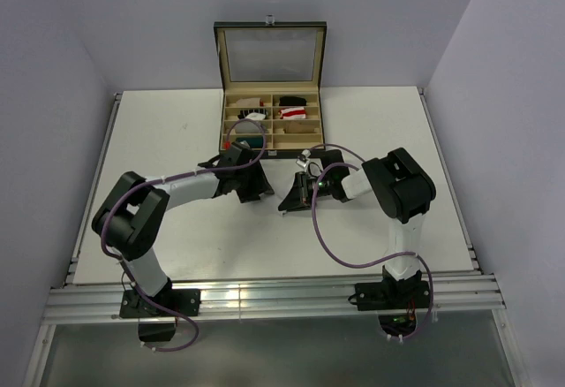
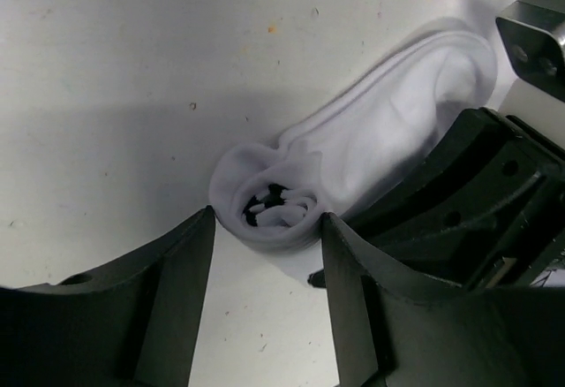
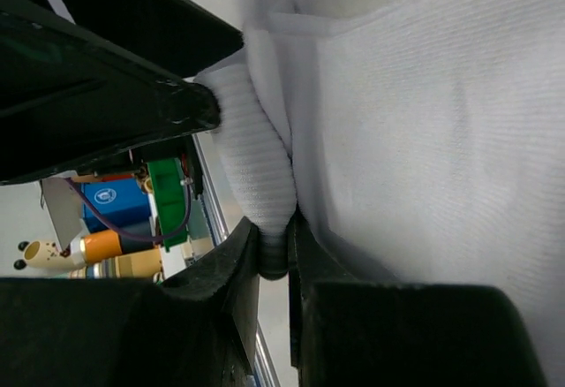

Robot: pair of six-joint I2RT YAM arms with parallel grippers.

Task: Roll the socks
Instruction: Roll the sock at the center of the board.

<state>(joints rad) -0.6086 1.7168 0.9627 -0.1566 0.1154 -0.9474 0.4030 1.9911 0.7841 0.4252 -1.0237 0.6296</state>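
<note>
Left wrist: soft white sock (image 2: 380, 148), partly rolled.

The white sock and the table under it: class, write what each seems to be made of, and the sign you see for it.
White sock: soft knitted fabric, probably a cotton blend, matte; fine ribs show up close, and it folds and bunches limply. Table: hard, smooth white board, perhaps painted or laminated; it looks flat, slightly scuffed and speckled.

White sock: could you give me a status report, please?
Left gripper open, straddling the rolled end. Right gripper shut on white sock, partly rolled on table. Nothing blocking.
</note>
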